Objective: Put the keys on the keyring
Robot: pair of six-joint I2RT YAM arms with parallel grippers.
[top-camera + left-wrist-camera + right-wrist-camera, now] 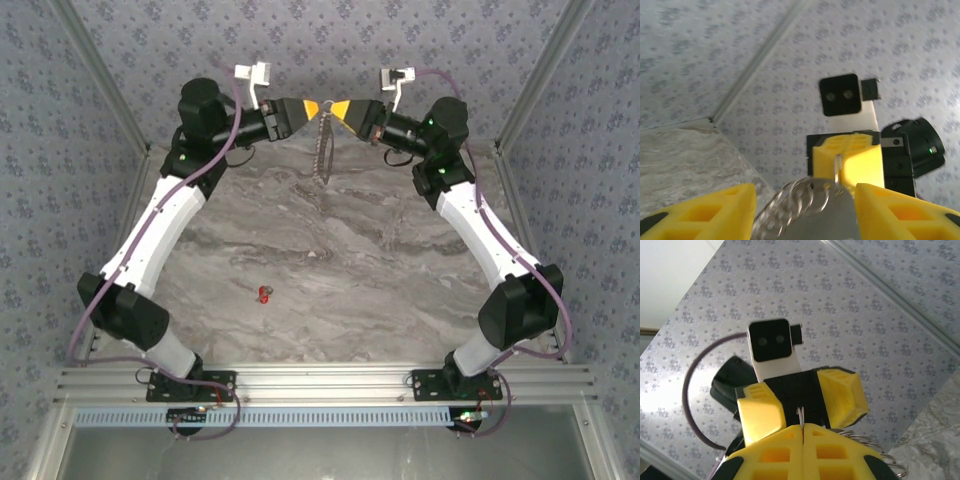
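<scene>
The keyring point(321, 150), a chain of thin grey metal loops with a flat plate, hangs in the air at the back of the table where both grippers meet. My right gripper point(802, 429) is shut on one thin loop point(801, 415) of it, with more loops point(867, 445) off to the right. My left gripper point(805, 192) stands open, its yellow fingers point(715, 210) either side of the plate and loops point(800, 197) without clamping them. Far from both grippers, the keys point(264, 293), a tiny red piece, lie on the marble table at front left of centre.
Patterned walls close in the table point(350, 250) at the back and on both sides. Both arms reach up to the back wall. The right gripper's yellow fingers point(846, 160) face the left wrist camera at close range.
</scene>
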